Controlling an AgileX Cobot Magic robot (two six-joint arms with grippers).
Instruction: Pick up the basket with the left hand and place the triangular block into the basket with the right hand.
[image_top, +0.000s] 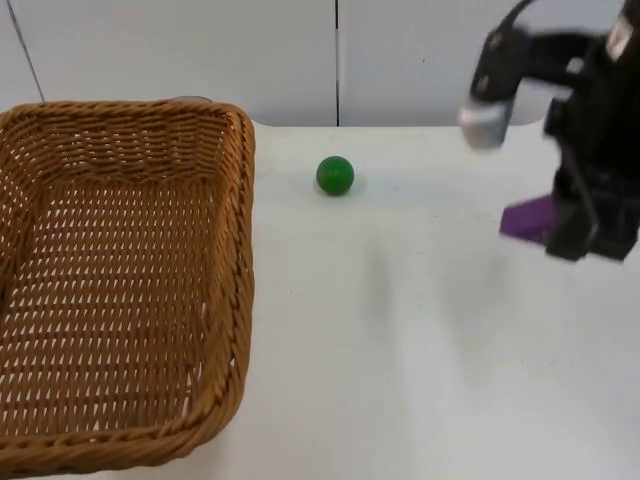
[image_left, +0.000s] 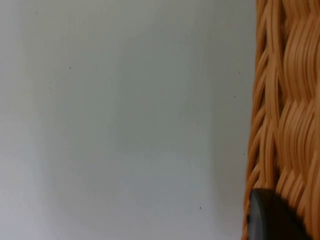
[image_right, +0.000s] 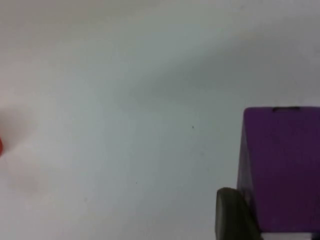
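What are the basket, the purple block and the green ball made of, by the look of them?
Basket: woven wicker or rattan, tan strands with open gaps, slightly glossy.
Purple block: flat, evenly coloured matte faces with crisp edges; painted wood or plastic, can't tell. The right claw holds it above the table.
Green ball: smooth, a faint highlight; probably plastic or painted wood.

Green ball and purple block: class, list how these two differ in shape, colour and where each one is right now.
Shape: the green ball is round; the purple block has flat faces and straight edges. Colour: the ball is green, the block purple. Place: the ball lies free on the white table, between the basket and the right gripper; the block sits in the right gripper. Both are outside the basket.
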